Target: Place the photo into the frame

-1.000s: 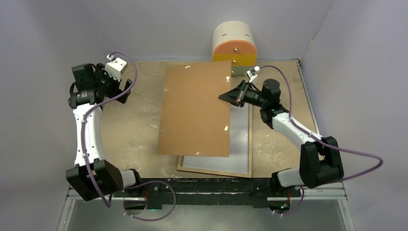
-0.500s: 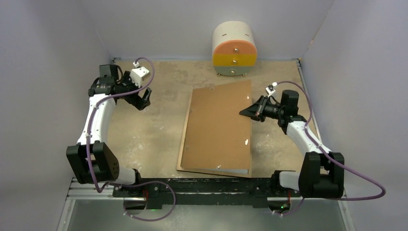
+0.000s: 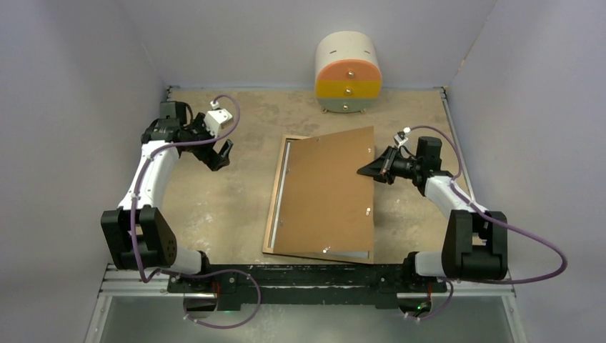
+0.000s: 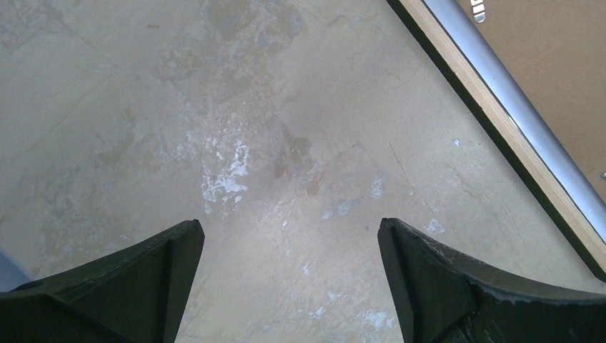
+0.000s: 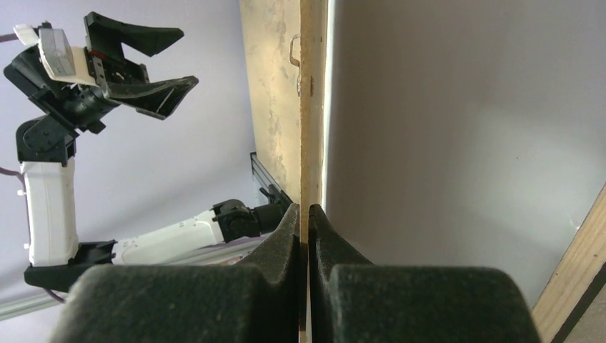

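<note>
The right claw (image 3: pixel 369 171) was clamped shut on the right edge of the brown board (image 3: pixel 329 193), holding that side tilted up over the frame (image 3: pixel 273 214). The frame lay wood side up on the surface (image 3: pixel 214 207). Inside it, the photo (image 5: pixel 464 143) rested white back up, beneath the board and just under the right claw. The left claw (image 3: pixel 218 156) hung with its jaws spread wide, gripping nothing, over the surface to the left of the frame and apart from it.
</note>
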`<state>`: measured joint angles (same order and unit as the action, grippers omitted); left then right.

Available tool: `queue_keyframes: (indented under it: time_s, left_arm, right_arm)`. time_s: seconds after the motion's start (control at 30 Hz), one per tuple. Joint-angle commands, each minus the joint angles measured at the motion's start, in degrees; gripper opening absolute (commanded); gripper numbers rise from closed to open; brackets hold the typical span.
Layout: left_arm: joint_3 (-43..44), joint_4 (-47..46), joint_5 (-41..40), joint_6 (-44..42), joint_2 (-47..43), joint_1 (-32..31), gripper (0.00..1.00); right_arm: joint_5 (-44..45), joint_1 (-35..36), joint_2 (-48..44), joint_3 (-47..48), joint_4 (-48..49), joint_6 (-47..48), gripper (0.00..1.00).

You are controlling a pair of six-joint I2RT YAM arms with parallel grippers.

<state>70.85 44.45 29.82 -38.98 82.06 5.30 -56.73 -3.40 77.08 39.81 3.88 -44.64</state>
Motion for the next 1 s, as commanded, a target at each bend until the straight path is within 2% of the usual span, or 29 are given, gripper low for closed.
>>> queue_keyframes:
  time_s: [0.0, 0.3, 0.97]
  left_arm:
    - [-0.54, -0.54, 0.99, -2.14, 0.53, -0.72, 1.00]
    - [-0.63, -1.73, 1.51, -1.83, 0.88, -0.88, 1.00]
    - [-0.98, -1.73, 0.30, -1.89, 1.08, -1.20, 1.00]
  right_arm:
    - [-3.54, -0.17, 0.94, -0.26, 4.10, -3.21, 0.00]
    - [-4.00, -0.12, 3.61, 0.17, 7.63, -4.77, 0.00]
    - [-3.60, -0.12, 5.71, 5.11, 5.00, -1.79, 0.00]
